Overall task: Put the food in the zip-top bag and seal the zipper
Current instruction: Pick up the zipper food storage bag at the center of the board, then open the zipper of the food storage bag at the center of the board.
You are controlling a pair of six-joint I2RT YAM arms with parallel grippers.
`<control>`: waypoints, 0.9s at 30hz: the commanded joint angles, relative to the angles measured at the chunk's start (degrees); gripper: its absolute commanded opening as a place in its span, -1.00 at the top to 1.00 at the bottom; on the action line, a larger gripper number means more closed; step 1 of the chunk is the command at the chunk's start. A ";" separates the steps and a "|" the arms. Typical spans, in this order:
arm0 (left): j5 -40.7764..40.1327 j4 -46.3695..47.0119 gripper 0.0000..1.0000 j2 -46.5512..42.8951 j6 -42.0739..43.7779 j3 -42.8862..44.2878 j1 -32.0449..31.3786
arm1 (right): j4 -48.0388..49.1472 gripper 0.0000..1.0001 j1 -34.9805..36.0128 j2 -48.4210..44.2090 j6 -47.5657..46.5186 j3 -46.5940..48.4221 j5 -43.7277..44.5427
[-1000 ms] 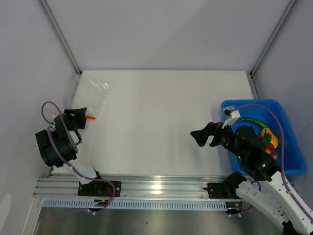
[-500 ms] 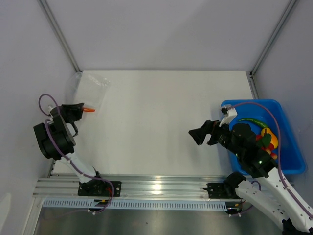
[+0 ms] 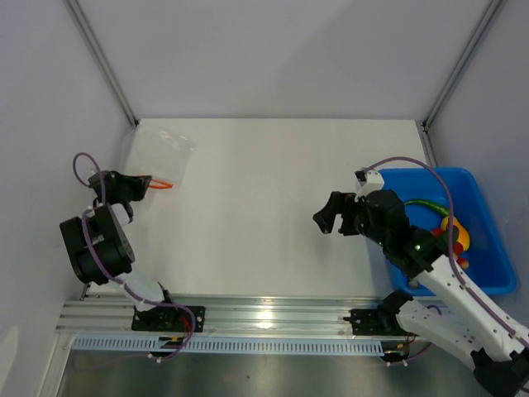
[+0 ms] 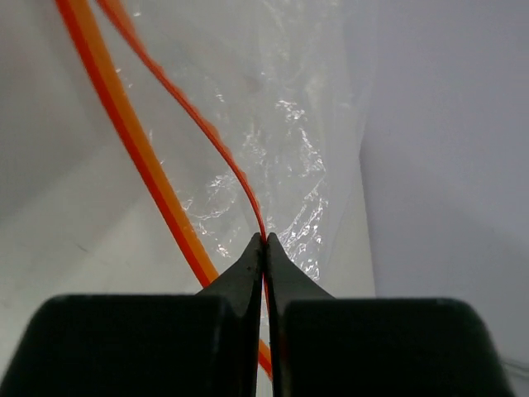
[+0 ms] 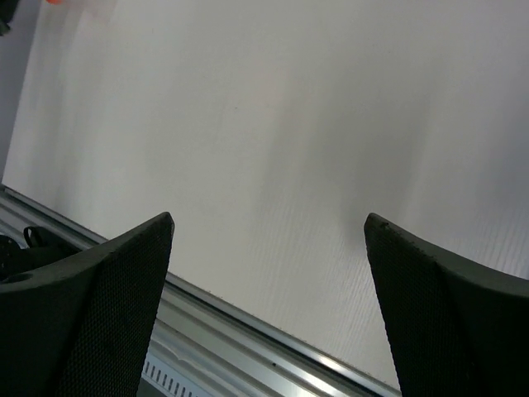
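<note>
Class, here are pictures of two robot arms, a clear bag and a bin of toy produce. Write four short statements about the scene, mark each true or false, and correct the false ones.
1. The left gripper is shut on the zipper of the zip-top bag. True.
2. The right gripper holds the green pepper. False: it is open and empty, above the table.
3. The food lies in the blue bin. True.
4. The zip-top bag lies beside the blue bin. False: it is at the far left corner of the table, across from the bin.
</note>
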 commanded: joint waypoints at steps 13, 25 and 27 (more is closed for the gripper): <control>-10.76 -45.39 0.99 -49.36 22.86 -0.56 -31.81 | -4.24 -0.81 29.94 16.93 3.78 19.42 23.28; -20.95 -57.98 0.99 -57.81 17.52 2.26 -55.63 | -1.17 -0.67 42.26 29.41 3.79 29.00 36.39; -22.36 -57.81 0.99 -57.28 16.11 2.78 -60.29 | 0.07 -0.64 42.35 30.56 3.52 29.18 36.04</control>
